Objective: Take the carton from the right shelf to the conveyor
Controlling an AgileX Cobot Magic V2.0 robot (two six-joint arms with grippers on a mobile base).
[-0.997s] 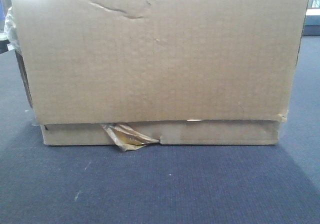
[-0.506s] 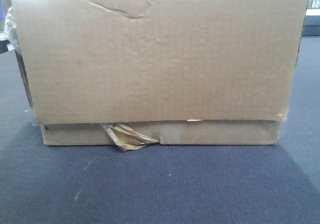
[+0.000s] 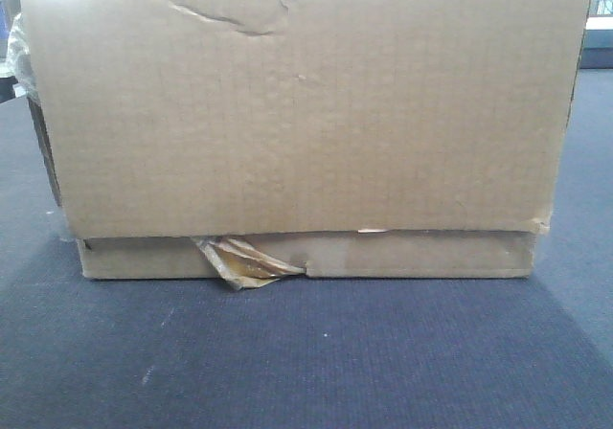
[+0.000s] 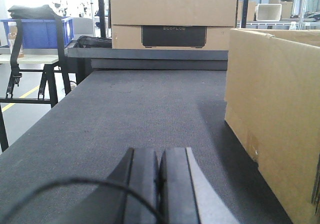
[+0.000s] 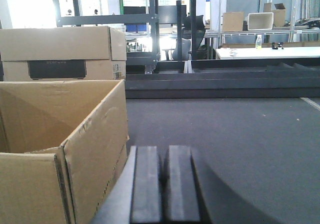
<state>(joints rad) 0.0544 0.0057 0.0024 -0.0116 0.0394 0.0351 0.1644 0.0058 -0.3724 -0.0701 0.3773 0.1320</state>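
We see the carton (image 3: 306,123) resting on the conveyor (image 3: 306,362); left gripper (image 4: 159,171) fingers together; right gripper (image 5: 161,176) likewise, both beside it.

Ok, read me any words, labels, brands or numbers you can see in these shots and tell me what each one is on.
"ECOFLOW", faint, on the dark panel of the far box in the left wrist view.
The same panel in the right wrist view has lettering too blurred to read.
The carton on the conveyor shows no print on its front face.
Small signs in the background are too small to read.
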